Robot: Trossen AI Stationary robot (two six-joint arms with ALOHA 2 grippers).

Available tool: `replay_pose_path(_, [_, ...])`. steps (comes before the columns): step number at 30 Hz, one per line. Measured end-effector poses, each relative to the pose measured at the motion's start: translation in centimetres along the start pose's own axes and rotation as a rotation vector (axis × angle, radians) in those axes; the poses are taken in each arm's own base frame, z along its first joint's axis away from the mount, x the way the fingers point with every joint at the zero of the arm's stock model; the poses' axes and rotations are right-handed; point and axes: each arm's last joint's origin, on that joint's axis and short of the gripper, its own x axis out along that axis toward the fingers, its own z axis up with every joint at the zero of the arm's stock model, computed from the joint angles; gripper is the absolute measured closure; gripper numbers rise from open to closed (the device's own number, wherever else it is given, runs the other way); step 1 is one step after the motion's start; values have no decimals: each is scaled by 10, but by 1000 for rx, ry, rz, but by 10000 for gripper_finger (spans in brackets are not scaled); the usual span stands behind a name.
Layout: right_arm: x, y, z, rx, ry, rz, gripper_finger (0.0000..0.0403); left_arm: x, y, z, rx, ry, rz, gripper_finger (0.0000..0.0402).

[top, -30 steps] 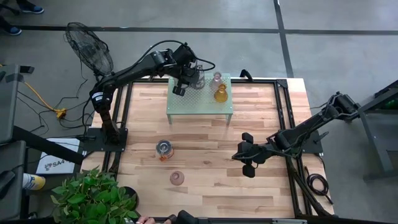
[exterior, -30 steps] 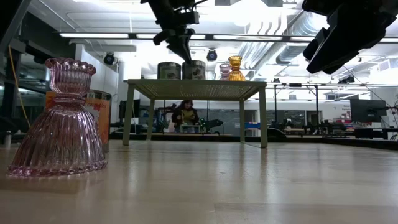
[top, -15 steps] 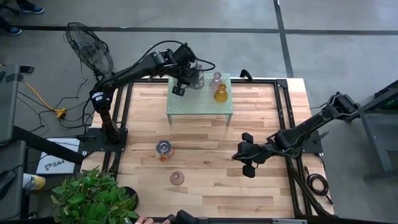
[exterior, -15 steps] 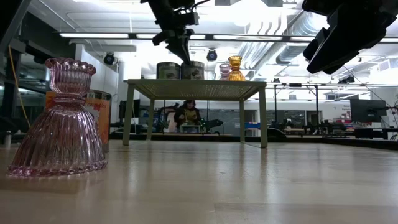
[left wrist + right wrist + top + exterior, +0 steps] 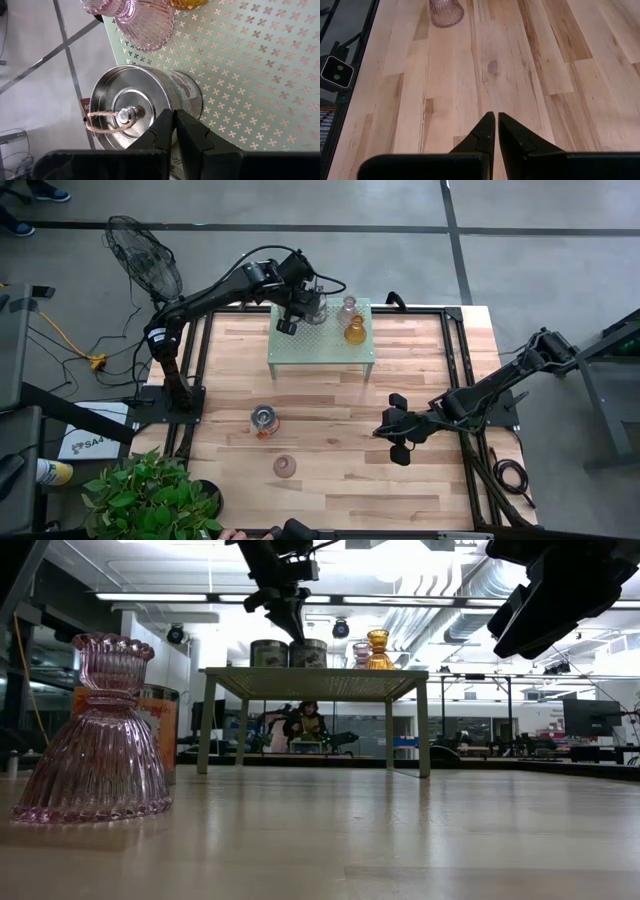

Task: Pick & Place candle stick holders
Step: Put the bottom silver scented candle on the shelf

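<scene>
With the left pincer (image 5: 174,131) empty above the green perforated metal shelf (image 5: 320,345), the sound move is to lift straight clear of the silvery lidded jar-like holder (image 5: 145,107) without nudging it, then fetch 1 of the 2 holders at the high view's lower left: the clear-silvery jar-like holder (image 5: 264,420) or the pale pink bell-shaped glass holder (image 5: 284,466) on the wooden counter (image 5: 330,470). Its fingers are pressed together on nothing, tips over the jar's rim; whether they touch it I cannot tell. The right pincer (image 5: 492,131), likewise closed and empty, hangs over bare counter at centre right.
</scene>
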Motion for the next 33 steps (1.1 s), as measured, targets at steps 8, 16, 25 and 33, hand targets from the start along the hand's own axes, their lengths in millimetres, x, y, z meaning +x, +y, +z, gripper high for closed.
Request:
replay_pose_path(8, [0, 0, 0, 3, 7, 12, 386, 0, 0, 0, 0, -13, -9, 386])
replay_pose_path(16, [0, 0, 0, 10, 8, 13, 386, 0, 1, 0, -14, 7, 14, 339])
replay_pose_path(25, [0, 0, 0, 11, 8, 13, 387, -1, 1, 0, -26, 30, 33, 314])
replay_pose_path(33, [0, 0, 0, 18, 8, 14, 386, -10, -5, 8, -44, 65, 94, 314])
